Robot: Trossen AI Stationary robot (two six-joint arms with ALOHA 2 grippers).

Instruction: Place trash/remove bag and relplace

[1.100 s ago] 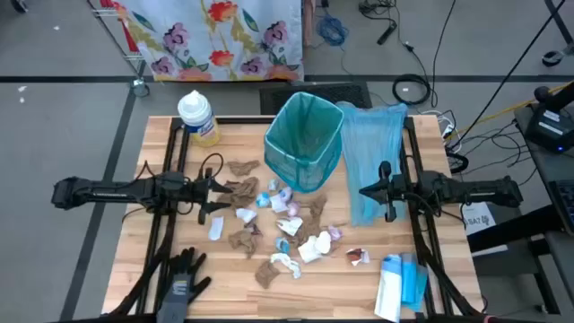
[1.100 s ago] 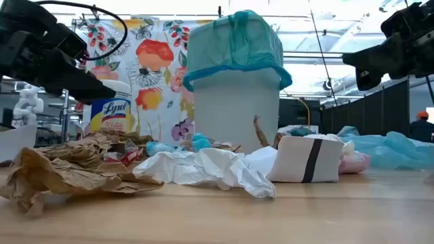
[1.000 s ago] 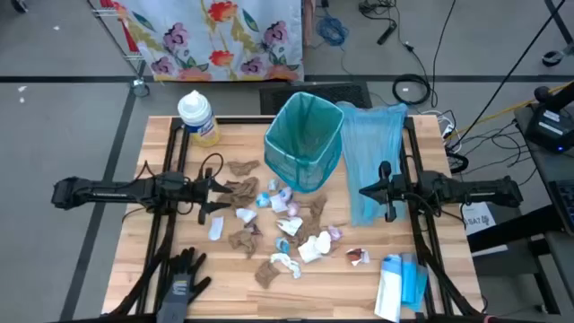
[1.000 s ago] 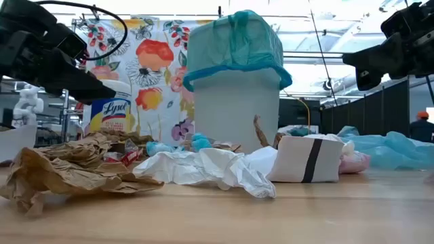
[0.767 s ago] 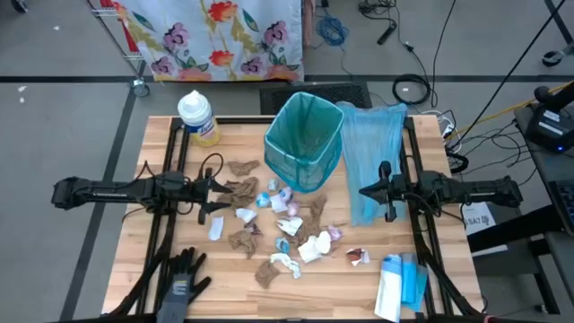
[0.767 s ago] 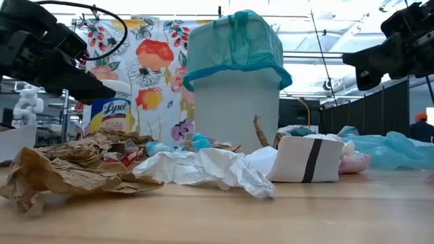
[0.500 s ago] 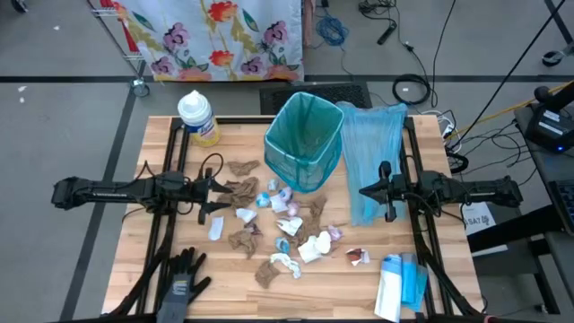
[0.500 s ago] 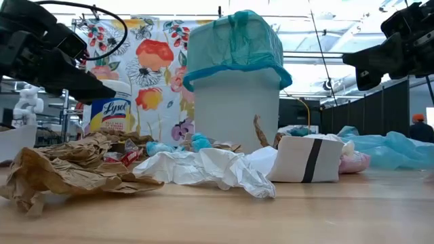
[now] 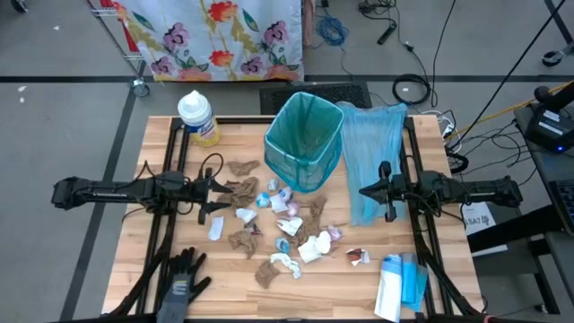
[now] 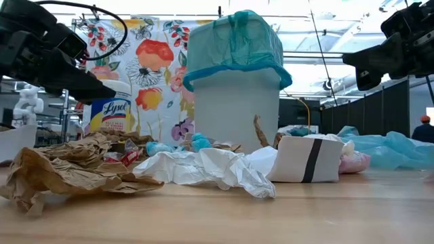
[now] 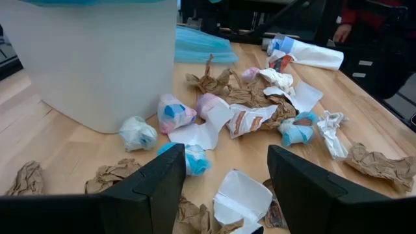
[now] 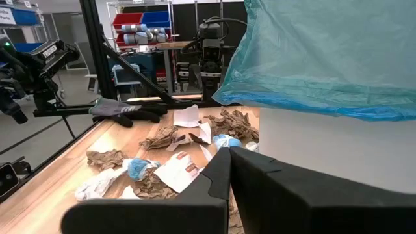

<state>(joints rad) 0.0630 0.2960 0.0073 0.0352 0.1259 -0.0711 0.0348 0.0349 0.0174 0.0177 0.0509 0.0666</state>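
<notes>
Nothing on the table has moved since the earlier pictures, and both arms hang just where they were. Far off in the room, seen from the low view, a person (only a small bit shows at the edge) has shifted a little.

The left gripper (image 9: 215,196) hangs over the left side of the wooden table (image 9: 188,242), pointing at the mess, with its two fingers (image 11: 149,188) spread wide and nothing between them. The right gripper (image 9: 369,191) hangs over the right side, above a loose light blue bag (image 9: 369,152) that lies flat on the wood. Its fingers are pressed together and hold nothing.

The trash (image 9: 285,229) is a bunch of small crumpled bits, brown paper, white tissue, blue and pink scraps, spread on the table between the two grippers and just in front of the bin (image 9: 303,144). The bin stands upright at the back with a teal bag inside it.

A wipes tub (image 9: 197,117) stands at the back left corner, and a black glove (image 9: 182,280) lies at the front left
</notes>
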